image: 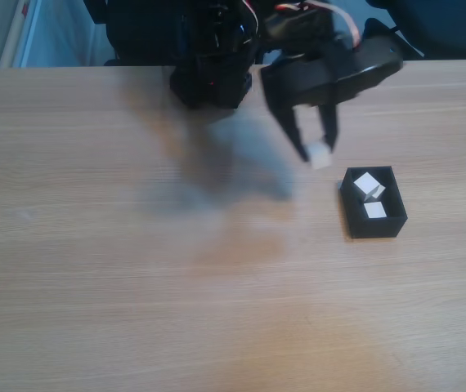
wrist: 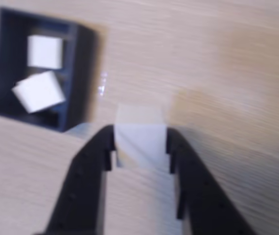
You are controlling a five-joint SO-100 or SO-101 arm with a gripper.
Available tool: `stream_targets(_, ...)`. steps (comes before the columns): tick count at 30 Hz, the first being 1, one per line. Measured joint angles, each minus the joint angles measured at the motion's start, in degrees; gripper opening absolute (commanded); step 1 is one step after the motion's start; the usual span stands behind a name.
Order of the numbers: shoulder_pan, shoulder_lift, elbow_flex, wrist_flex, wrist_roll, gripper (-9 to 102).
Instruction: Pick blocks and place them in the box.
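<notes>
Block (wrist: 140, 139) pinched in end effector (image: 318, 152), motion-blurred, three blocks (image: 369, 185) in box (image: 376, 228)

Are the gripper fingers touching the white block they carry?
Touching. In the wrist view both fingers press against opposite sides of the block, with no gap visible.

Black plastic arm, red and white cables; the gripper (image: 316, 155) looks matte black.
</notes>
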State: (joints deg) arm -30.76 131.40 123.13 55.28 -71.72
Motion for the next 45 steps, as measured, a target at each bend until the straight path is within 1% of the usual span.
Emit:
stream_targets(5,-6.5,-4.48,-2.64,-3.16,2.11,0)
stream_targets(9,-9.23,-9.76,-4.75,-6.06,2.99,0)
stream_targets(17,-9.84,-18.9,-8.35,-11.07,3.08,1)
stream_targets(24,-10.28,-24.79,-12.13,-12.39,3.08,2)
stream_targets(26,-10.72,-26.28,-13.45,-12.74,3.08,4)
stream_targets(35,-9.58,-29.09,-15.38,-16.17,1.49,10)
stream_targets(40,-9.67,-29.27,-15.38,-16.26,1.41,11)
stream_targets(42,-9.23,-29.27,-15.38,-16.26,1.41,10)
stream_targets(43,-8.96,-29.27,-15.38,-16.26,1.41,8)
stream_targets(44,-8.7,-29.27,-15.38,-16.26,1.32,5)
stream_targets(45,-8.44,-29.0,-15.21,-16.08,0.88,0)
